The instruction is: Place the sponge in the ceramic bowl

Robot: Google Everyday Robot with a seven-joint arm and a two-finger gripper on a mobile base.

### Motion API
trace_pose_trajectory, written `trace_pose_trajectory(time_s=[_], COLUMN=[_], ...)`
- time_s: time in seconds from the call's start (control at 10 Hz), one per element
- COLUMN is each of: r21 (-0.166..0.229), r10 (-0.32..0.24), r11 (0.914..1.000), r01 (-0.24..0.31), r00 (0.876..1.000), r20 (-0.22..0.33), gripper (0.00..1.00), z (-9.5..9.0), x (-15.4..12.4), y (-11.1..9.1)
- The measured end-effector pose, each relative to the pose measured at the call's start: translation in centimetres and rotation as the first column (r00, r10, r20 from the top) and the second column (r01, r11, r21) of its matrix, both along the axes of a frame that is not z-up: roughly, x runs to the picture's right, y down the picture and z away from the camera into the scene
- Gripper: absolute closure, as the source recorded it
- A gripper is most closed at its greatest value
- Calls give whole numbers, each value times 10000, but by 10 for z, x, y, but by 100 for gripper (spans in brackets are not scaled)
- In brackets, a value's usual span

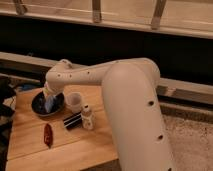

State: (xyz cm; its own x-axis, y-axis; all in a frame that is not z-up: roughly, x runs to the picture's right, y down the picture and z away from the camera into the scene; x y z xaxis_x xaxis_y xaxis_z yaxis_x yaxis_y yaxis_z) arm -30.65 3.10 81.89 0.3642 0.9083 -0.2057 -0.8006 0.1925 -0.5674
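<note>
The ceramic bowl (pixel 39 106) is dark and round, and it sits at the back left of the wooden table (pixel 30 150). A blue-grey shape (pixel 49 105) shows over the middle of the bowl. The gripper (pixel 50 97) hangs directly over the bowl at the end of the white arm (pixel 100 75). That arm reaches in from the lower right. The shape's top edge is hidden by the gripper, so I cannot tell whether it is held or resting in the bowl.
Just right of the bowl stands a white cup (pixel 75 101). A small white bottle (pixel 87 117) and a dark flat object (pixel 71 120) lie in front of the cup. A red packet (pixel 48 135) lies near the table's front left.
</note>
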Motion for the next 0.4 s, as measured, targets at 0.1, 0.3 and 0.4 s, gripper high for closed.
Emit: trace_pose_trajectory(time_s=[0.1, 0.3, 0.4], r21=[58, 67, 9], r10=[55, 45, 20], r11=[10000, 10000, 10000], r01=[-56, -45, -20], r00=[10000, 10000, 10000], r20=[27, 28, 5], gripper=[63, 58, 56], z=[-1, -1, 1], x=[-1, -2, 0], y=[1, 1, 2])
